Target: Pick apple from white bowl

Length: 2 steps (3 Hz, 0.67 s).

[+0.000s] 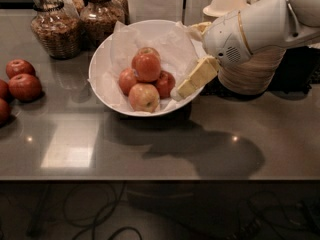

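The white bowl (102, 59), lined with crinkled white paper, stands at the middle of the grey counter. Several apples are piled in it. The evenly red-orange apple (148, 66) sits on top of the pile. A paler blotched apple (144, 97) lies in front of it and a darker red one (165, 83) to its right. My gripper (186, 59) is open and empty at the bowl's right rim. Its lower yellowish finger (196, 77) reaches over the rim, its tip just right of the darker apple. It touches no apple.
Four loose red apples (24, 85) lie at the counter's left edge. Two glass jars (52, 26) stand behind the bowl at the left. A woven basket and stacked tan bowls (227, 3) stand at the right, under my white arm (260, 26).
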{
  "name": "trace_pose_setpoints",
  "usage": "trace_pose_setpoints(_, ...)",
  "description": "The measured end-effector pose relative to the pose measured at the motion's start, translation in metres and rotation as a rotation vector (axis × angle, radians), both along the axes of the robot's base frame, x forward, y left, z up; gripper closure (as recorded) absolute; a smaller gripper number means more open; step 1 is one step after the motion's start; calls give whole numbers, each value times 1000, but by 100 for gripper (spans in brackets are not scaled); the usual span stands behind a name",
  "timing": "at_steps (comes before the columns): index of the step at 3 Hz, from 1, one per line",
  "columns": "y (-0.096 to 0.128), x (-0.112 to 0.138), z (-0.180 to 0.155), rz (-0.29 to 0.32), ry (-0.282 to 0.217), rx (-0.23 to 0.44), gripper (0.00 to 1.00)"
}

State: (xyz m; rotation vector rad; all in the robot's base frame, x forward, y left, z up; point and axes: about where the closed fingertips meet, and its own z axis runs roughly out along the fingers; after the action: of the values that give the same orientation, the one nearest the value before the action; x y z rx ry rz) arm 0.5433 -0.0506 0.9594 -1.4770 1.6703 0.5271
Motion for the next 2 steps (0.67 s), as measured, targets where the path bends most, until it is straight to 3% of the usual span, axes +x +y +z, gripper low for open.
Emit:
trace_pose_setpoints(1, 4, 2, -3, 0, 0, 10, 0)
trace_pose_setpoints(2, 33, 14, -20, 31, 9, 44, 0)
